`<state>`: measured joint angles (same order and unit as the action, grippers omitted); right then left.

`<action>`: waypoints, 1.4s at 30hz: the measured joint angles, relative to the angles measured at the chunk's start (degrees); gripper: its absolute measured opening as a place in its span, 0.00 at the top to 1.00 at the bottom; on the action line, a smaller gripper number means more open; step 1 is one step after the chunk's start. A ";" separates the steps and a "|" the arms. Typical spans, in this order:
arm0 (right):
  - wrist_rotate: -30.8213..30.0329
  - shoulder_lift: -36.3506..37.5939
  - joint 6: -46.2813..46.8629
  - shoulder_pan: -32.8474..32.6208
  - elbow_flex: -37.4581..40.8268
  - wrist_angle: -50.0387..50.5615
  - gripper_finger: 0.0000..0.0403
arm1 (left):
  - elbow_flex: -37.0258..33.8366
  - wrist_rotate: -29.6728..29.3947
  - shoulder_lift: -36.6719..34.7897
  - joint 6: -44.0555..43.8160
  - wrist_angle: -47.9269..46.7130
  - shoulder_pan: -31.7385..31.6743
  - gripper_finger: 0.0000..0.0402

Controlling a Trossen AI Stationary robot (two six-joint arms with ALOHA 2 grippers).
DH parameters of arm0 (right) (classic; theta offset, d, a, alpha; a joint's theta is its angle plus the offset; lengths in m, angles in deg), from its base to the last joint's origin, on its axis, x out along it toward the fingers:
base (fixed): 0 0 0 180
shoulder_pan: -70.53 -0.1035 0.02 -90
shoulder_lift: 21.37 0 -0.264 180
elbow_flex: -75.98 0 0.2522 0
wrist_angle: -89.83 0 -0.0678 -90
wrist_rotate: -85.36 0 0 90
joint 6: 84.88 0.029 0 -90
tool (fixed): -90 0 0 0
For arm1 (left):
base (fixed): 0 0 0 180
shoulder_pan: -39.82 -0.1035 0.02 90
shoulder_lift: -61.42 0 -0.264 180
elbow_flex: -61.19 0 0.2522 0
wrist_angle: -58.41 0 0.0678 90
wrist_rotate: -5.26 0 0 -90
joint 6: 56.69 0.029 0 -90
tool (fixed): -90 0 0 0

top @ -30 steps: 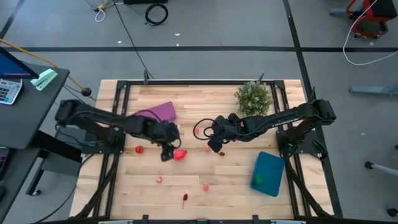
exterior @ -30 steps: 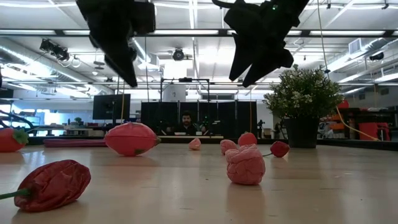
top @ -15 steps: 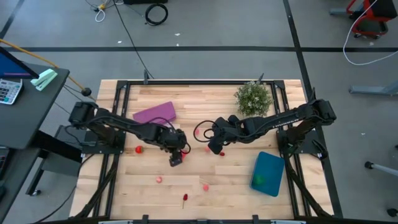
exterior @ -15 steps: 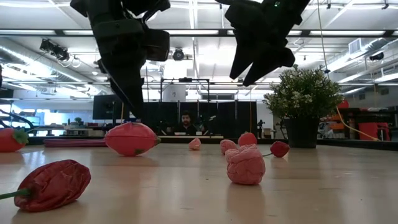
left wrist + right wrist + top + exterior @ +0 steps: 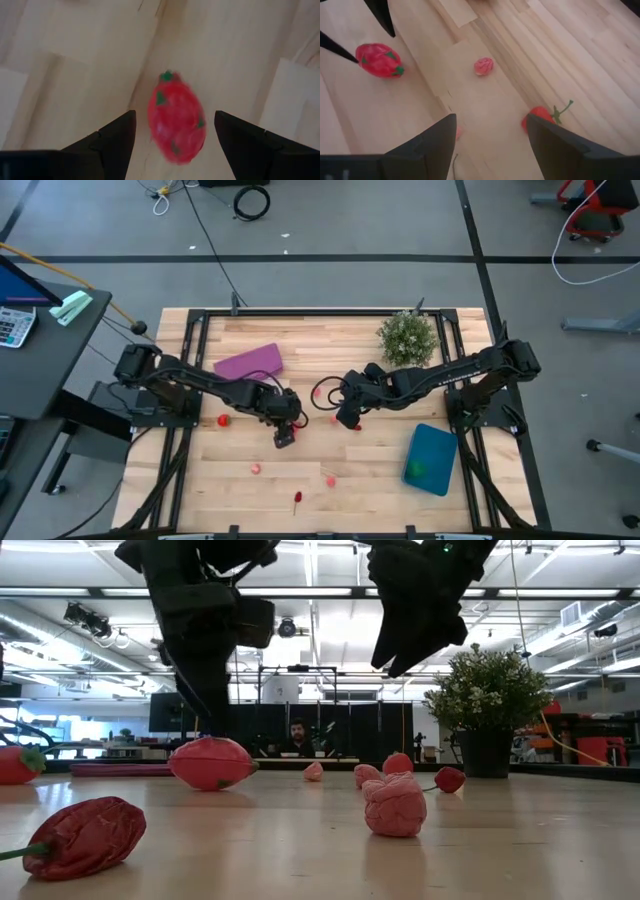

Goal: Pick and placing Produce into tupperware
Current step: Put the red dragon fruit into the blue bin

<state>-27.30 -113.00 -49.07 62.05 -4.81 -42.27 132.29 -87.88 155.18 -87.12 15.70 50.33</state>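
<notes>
- Produce from above: the red fruit with green flecks is hidden under the left gripper, which is at mid-table. A small strawberry lies well off toward that arm's base, and more small pieces lie toward the table's near edge. The teal container sits well apart, on the far side of the right gripper. A green piece already lies inside it.
- Table-level view: the red fruit rests on the table directly below the left gripper's fingers, whose tips look just above it. I judge the descent nearly done; going slightly lower before closing should help.
- Left wrist view: the left gripper is spread wide, with the red fruit lying between the fingers and a little ahead. It sits about midway between them as shown, which should help keep the rounded fruit from rolling out when squeezed.
- Right wrist view: the right gripper is also wide and holds nothing. It hovers with a pink piece ahead and a stemmed red piece close beside one finger. It is best kept clear of the left arm's carry path to the container.
</notes>
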 joint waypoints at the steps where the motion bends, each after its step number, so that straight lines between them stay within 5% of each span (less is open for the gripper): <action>1: 0.02 0.00 -0.02 0.13 0.00 -0.11 0.38 | 0.01 0.04 0.56 -0.08 0.45 0.01 0.31; 13: -0.09 0.02 -0.06 3.52 0.00 -0.63 0.38 | 0.09 -0.38 9.05 -0.43 1.54 0.02 0.31; 22: 0.07 1.88 -7.60 5.39 0.00 -1.18 0.38 | -0.06 -0.21 8.36 -1.77 1.66 -0.01 0.37; 33: -0.16 21.39 -7.57 0.02 0.00 0.56 0.38 | 0.95 0.28 8.04 -4.21 2.74 0.36 0.41; 42: 0.63 37.16 -7.55 -5.19 0.00 2.77 0.38 | 14.90 0.13 7.99 -0.87 3.38 1.04 0.43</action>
<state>-26.67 -75.85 -56.62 56.86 -4.81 -39.50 147.18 -87.75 163.17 -87.99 19.08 51.38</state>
